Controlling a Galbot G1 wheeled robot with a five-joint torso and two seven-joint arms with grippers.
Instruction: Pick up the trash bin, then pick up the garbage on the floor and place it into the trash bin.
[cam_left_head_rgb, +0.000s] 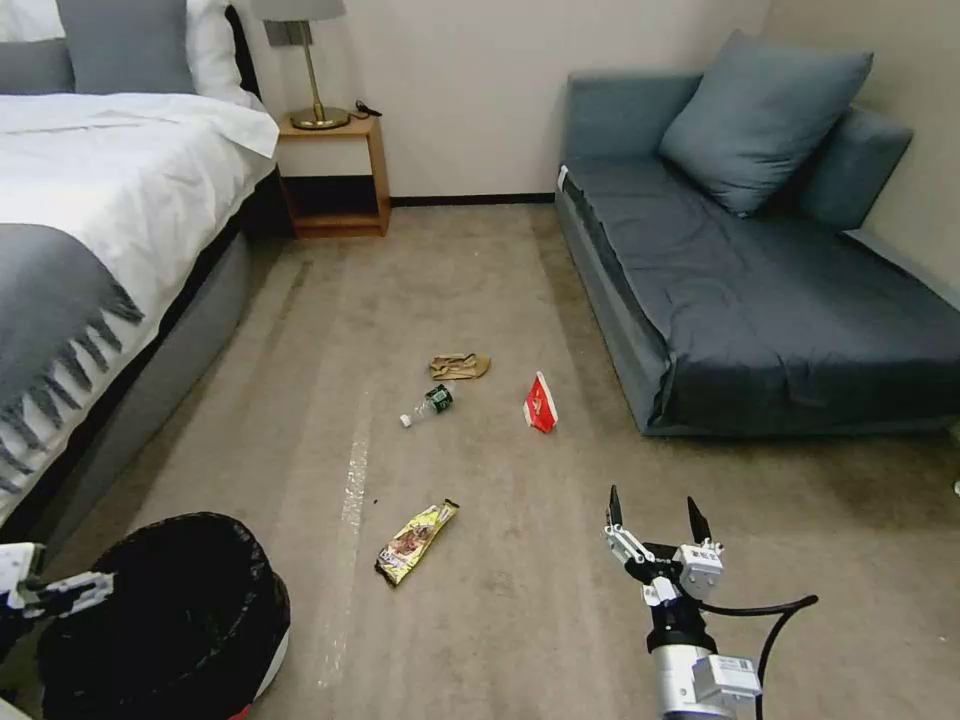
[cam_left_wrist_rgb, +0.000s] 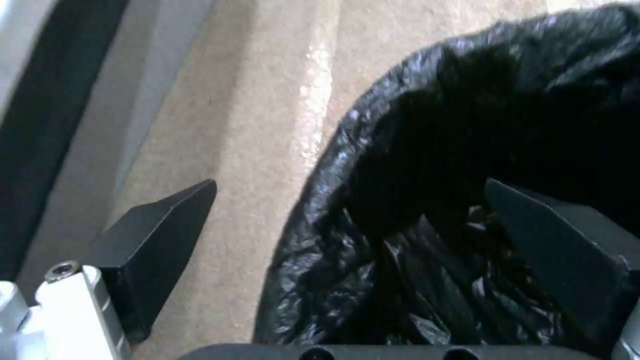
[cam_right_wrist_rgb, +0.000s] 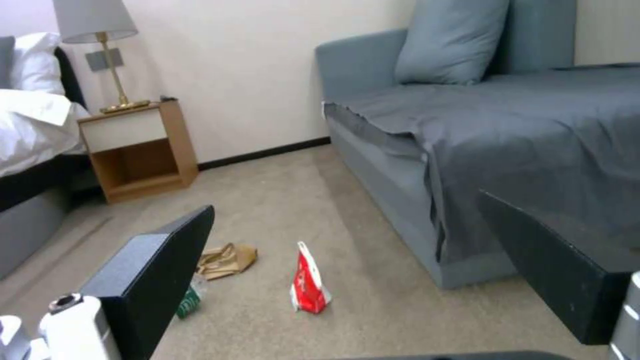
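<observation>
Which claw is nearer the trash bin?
Left. The left claw straddles the trash bin rim, open; the right claw hovers open, well off to its right.

1. Carpet (cam_left_head_rgb: 480, 300) between the bed (cam_left_head_rgb: 110, 200) and sofa (cam_left_head_rgb: 760, 300) is a wide open lane.
2. Litter sits mid-lane with gaps all around: wrapper (cam_left_head_rgb: 416, 541) nearest, bottle (cam_left_head_rgb: 428, 405), brown paper (cam_left_head_rgb: 459, 366) and red packet (cam_left_head_rgb: 540, 403) further on.
3. Right gripper (cam_left_head_rgb: 652, 520), jaws spread, hangs over bare carpet, sofa edge off to its right.
4. Bin (cam_left_head_rgb: 180, 620) blocks the near-left corner by the bed; the left gripper (cam_left_wrist_rgb: 347, 220) straddles its rim.
</observation>
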